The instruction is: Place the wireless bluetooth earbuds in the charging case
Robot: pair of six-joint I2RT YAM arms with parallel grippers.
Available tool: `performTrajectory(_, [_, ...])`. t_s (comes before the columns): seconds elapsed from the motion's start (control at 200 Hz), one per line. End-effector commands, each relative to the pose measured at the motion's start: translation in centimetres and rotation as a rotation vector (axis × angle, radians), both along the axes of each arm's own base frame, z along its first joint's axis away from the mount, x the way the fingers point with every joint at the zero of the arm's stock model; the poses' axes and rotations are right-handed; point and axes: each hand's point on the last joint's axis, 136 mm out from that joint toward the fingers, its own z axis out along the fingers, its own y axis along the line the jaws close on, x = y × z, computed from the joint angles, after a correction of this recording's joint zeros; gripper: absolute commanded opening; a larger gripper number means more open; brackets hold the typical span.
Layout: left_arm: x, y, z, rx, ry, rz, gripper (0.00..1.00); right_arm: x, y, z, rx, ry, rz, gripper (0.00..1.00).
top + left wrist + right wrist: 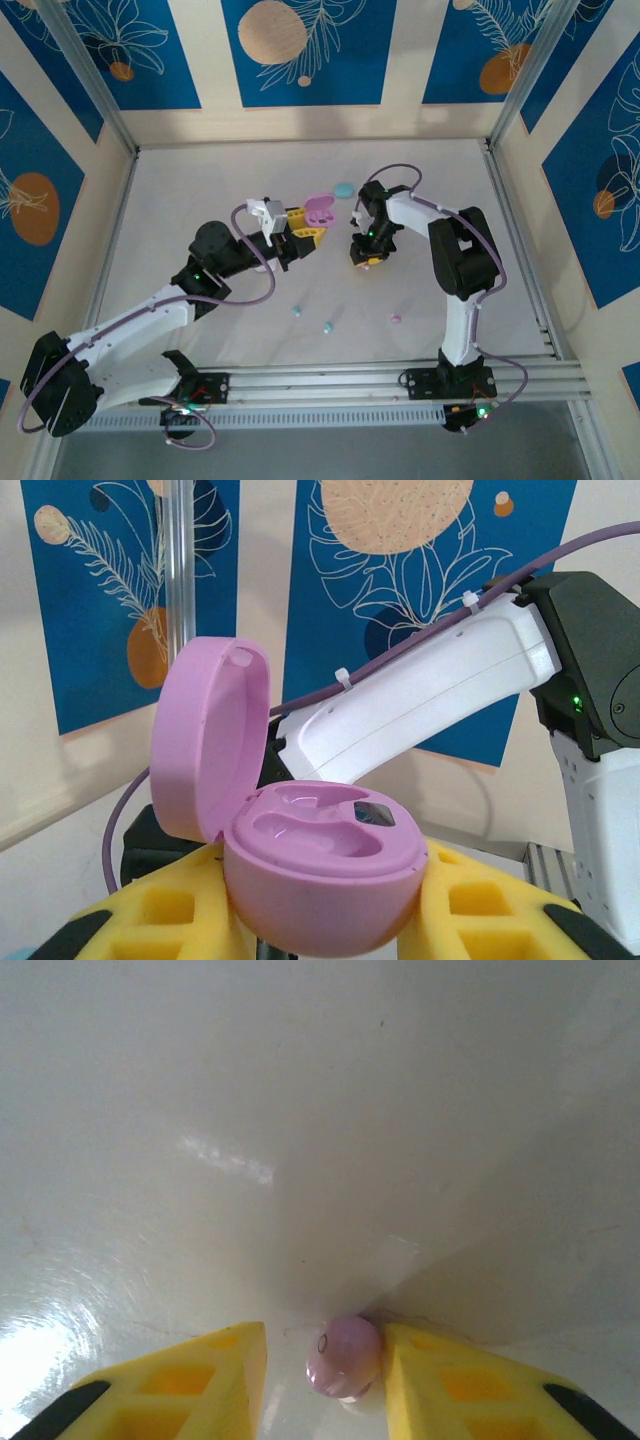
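Note:
My left gripper (322,925) is shut on the base of a pink charging case (322,865), held up with its lid (208,735) hinged open and its two moulded sockets looking empty. From above, that case (318,210) sits at the tips of the left gripper (306,233). My right gripper (325,1385) points down at the table, open around a pink earbud (343,1357). The earbud touches the right yellow finger (450,1385), and a gap separates it from the left finger (205,1380). In the top view the right gripper (366,258) stands just right of the case.
A light blue case (343,189) lies closed behind the pink one. Two light blue earbuds (296,311) (327,327) and another pink earbud (396,319) lie loose nearer the arm bases. The right arm's white forearm (420,695) crosses close behind the held case.

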Motion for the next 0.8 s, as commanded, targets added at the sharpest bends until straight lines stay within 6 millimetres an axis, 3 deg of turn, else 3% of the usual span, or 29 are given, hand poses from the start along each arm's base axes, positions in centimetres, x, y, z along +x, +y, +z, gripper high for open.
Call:
performTrajectory(0.0, [-0.5, 0.0, 2.2, -0.037, -0.051, -0.003, 0.22, 0.1, -0.5, 0.7, -0.063, -0.023, 0.003, 0.36])
performTrajectory(0.795, [-0.6, 0.3, 2.0, -0.028, -0.048, 0.011, 0.22, 0.0, -0.1, -0.9, -0.222, -0.028, 0.033, 0.33])
